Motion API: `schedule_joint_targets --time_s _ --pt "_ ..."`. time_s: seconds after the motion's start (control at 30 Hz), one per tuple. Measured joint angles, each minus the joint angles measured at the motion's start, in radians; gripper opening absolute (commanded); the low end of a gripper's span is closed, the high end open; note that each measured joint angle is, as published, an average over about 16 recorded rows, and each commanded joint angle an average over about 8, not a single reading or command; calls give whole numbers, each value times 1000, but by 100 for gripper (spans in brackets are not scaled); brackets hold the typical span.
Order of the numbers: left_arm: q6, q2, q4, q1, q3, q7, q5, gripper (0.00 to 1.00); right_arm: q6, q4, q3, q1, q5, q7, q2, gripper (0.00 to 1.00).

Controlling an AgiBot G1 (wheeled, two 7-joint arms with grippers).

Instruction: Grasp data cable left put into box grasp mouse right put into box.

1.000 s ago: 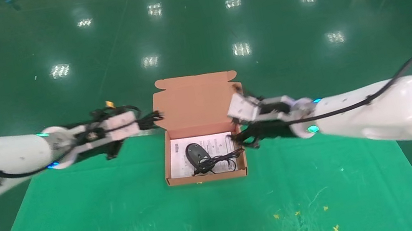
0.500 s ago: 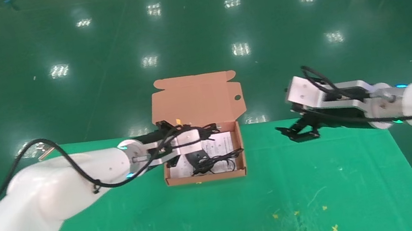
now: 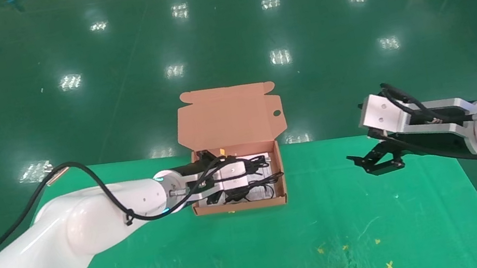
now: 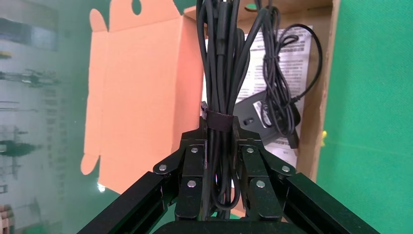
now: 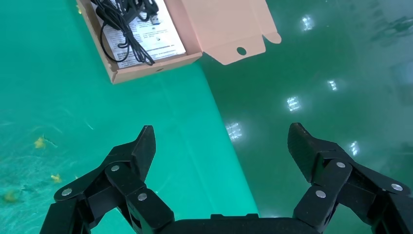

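Data cable, pinched at its band by left gripper, hangs over box at frame centre above mouse; loops may snag its cord on release; right gripper wide, idle.

The white printed sheet lying in the box carries lines of small print, seemingly with a barcode, but none of it can be read.
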Motion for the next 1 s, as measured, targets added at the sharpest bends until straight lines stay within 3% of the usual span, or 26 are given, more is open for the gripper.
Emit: schedule_joint_targets --time_s 0.6,1.0 --pt "1 -23 -33 -7 -12 -12 -2 100 3 -20 10 4 9 -18 -12 100" --pt "-62 -73 -86 -75 -60 -71 -14 100 -22 -57 39 105 -37 -69 -37 100"
